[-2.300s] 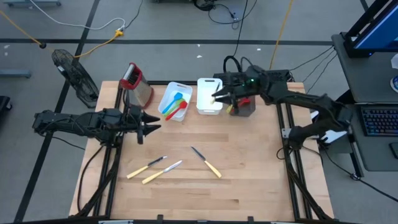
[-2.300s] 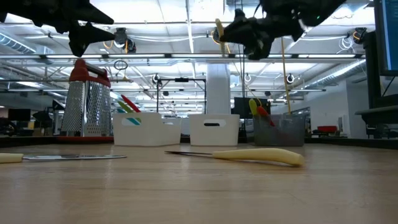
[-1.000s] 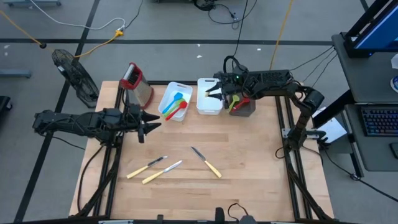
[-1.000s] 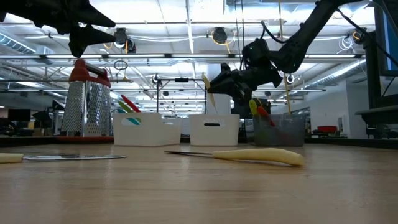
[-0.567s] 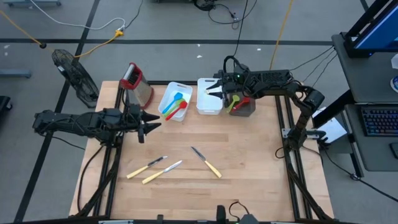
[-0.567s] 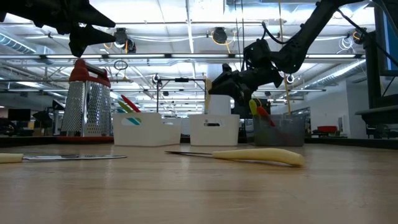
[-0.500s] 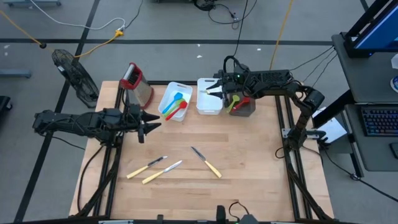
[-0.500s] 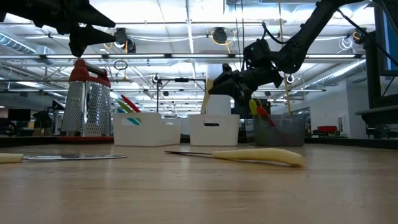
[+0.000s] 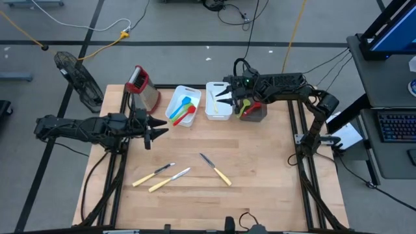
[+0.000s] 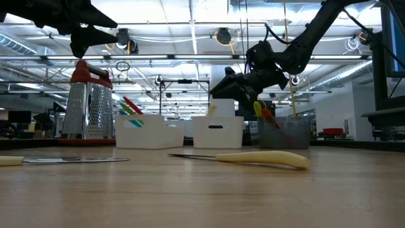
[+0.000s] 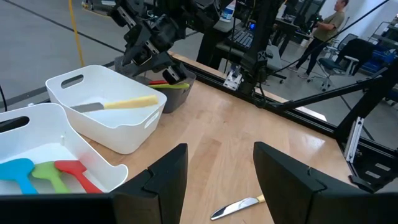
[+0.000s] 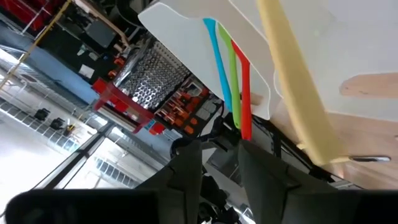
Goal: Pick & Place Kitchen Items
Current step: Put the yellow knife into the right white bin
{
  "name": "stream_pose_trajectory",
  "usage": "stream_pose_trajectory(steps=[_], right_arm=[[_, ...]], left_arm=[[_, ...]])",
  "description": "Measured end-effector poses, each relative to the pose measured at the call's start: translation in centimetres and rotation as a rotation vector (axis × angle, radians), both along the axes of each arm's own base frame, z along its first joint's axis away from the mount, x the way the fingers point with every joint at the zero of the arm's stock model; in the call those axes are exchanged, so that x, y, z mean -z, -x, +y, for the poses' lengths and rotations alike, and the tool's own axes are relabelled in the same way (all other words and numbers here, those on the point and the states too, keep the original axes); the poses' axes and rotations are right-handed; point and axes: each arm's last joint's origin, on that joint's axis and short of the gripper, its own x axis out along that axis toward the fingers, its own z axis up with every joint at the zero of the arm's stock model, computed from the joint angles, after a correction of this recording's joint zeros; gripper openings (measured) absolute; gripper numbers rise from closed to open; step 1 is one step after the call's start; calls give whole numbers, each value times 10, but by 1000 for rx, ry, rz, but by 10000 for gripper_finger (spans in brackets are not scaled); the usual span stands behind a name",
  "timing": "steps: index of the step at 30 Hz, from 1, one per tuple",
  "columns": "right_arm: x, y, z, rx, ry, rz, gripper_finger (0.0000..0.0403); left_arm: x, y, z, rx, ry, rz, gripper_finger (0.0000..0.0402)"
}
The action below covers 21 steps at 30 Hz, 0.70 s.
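Pale wooden tabletop [image 9: 260, 169] with the white bin [image 9: 218, 101] as landmark. The right pincer [image 9: 223, 95] hangs just over that bin, fingers spread, holding nothing. A yellow-handled knife [image 11: 118, 104] lies lengthwise inside, slim metal blade, smooth handle. Three more knives [image 9: 215, 168] lie well in front of the bin, probably nearer the left pincer [image 9: 158, 133], which waits parted beside the grater [image 9: 144, 88].

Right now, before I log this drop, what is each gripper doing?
Left gripper: open, empty, above the table's left side.
Right gripper: open over the white bin; the knife lies inside it.
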Motion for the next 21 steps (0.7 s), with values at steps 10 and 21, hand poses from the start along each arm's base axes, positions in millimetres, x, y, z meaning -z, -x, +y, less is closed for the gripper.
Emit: stream_pose_trajectory(steps=[10, 21], right_arm=[[-8, -2, -1, -6, 101, -71, 73], [-55, -22, 44, -118, 530, -304, 56]], left_arm=[[0, 0, 0, 1, -4, 1, 186], [0, 0, 0, -2, -6, 1, 186]])
